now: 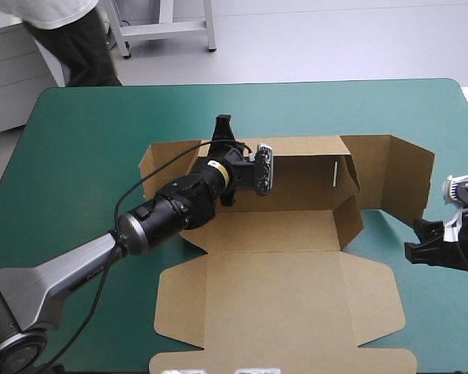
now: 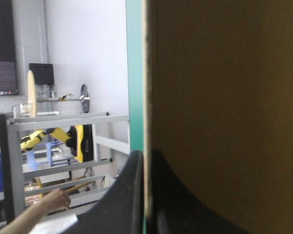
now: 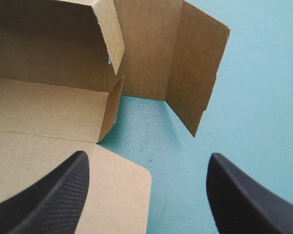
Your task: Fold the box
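Bright, even light; dim box wall

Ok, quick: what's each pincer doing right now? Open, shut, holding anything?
Left pincer: shut on the box, gripping the edge of its raised far wall.
Right pincer: open, holding nothing, near the box's right end.
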